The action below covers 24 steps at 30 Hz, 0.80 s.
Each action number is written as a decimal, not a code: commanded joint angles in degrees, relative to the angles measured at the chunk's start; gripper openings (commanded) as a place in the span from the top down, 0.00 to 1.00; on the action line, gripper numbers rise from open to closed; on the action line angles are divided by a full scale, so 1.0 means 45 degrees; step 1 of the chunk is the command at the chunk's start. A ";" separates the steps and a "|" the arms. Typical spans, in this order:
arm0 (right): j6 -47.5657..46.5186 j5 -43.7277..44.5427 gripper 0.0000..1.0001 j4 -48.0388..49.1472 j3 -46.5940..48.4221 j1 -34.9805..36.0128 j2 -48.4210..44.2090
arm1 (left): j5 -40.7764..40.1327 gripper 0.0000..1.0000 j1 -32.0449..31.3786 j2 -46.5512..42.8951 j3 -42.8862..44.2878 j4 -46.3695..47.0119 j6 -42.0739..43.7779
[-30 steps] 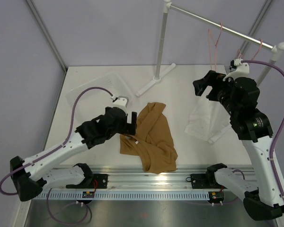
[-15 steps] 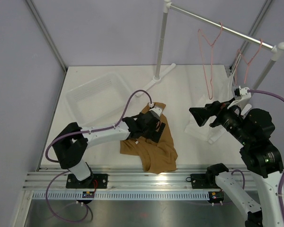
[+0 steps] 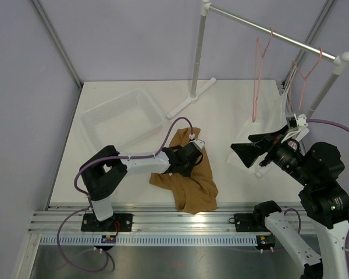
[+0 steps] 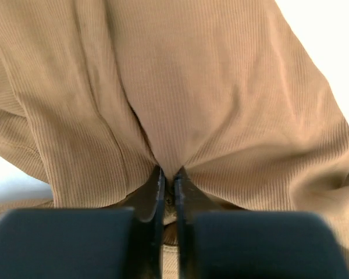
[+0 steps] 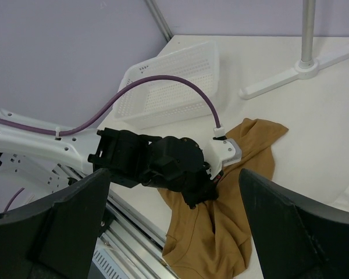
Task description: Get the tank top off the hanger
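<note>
The tan tank top (image 3: 192, 183) lies crumpled on the white table, off any hanger. My left gripper (image 3: 185, 168) presses down on its upper part, jaws shut on a pinched fold of the ribbed fabric (image 4: 168, 174); the right wrist view shows the same grip (image 5: 206, 195). The thin pink hanger (image 3: 257, 78) hangs bare on the rail at the back right. My right gripper (image 3: 253, 148) hovers open above the table's right side, its fingers (image 5: 52, 232) wide apart and holding nothing.
A white mesh basket (image 3: 122, 119) sits at the back left. The rack's pole (image 3: 198, 52) and foot (image 3: 189, 99) stand behind the tank top. A second pink hanger (image 3: 305, 72) carries a white sheer garment (image 3: 250, 148) at the right.
My left gripper has settled onto the tank top and shut on a fold of it. The right arm has moved toward the front and turned toward the centre. The bare hanger has swung on the rail.
</note>
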 commanded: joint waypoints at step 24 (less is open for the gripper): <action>-0.0263 0.0184 0.00 0.0166 0.0537 -0.0042 -0.0076 | -0.5582 1.00 0.1940 -0.4837 0.8939 -0.7968 0.1192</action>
